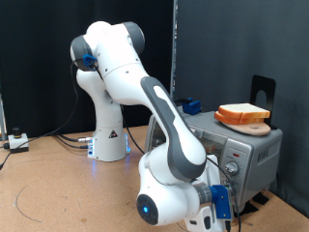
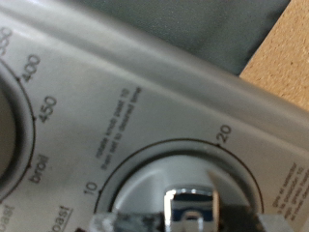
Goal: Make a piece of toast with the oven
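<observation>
The silver-grey oven stands at the exterior view's right on the wooden table. Two pieces of toast lie on a round wooden board on the oven's top. My gripper is low at the oven's front, pressed close to the knob panel. The wrist view shows that panel from very near. A timer dial marked 10 and 20 fills it, with a shiny metal piece at its middle. A temperature knob marked 400, 450 and broil is beside it. The oven door is hidden behind my arm.
A black upright stand is behind the oven and a small blue object lies at its far side. Cables and a white box lie on the table at the exterior view's left. A dark curtain hangs behind.
</observation>
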Available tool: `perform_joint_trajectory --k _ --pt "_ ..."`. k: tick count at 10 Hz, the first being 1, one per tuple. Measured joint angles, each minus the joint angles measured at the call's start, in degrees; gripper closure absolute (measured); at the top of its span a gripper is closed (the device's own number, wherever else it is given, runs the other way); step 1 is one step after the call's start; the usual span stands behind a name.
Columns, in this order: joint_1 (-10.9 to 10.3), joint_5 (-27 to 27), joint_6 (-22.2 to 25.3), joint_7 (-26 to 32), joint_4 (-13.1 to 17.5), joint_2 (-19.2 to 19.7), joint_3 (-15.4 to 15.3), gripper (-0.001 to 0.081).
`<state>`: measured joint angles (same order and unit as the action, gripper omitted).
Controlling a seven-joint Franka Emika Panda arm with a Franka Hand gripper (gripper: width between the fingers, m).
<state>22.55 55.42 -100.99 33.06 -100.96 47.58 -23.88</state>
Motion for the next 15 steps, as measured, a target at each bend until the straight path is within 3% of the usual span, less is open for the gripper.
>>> perform_joint_trajectory --k 2,9,10,11,12,13,14,15 --pt "0.0 0.5 -1.0 3.1 -0.9 -0.7 0.0 0.0709" --pt "0.1 0.8 -1.4 3.5 -1.0 -1.0 0.0 0.0709" --pt "0.2 0.8 -1.4 3.5 -0.9 -1.1 0.0 0.0553" --pt "0.3 0.8 -1.4 3.4 -0.9 -1.2 0.0 0.0553" --pt "0.5 0.8 -1.2 3.3 -0.9 -1.3 0.0 0.0359" --pt "1.0 0.8 -0.3 2.9 -0.9 -1.6 0.1 0.0359" --pt "2.0 0.5 1.3 2.2 -0.9 -2.2 0.4 0.0162" --pt "3.0 0.3 2.4 1.7 -1.0 -3.0 0.8 0.0162"
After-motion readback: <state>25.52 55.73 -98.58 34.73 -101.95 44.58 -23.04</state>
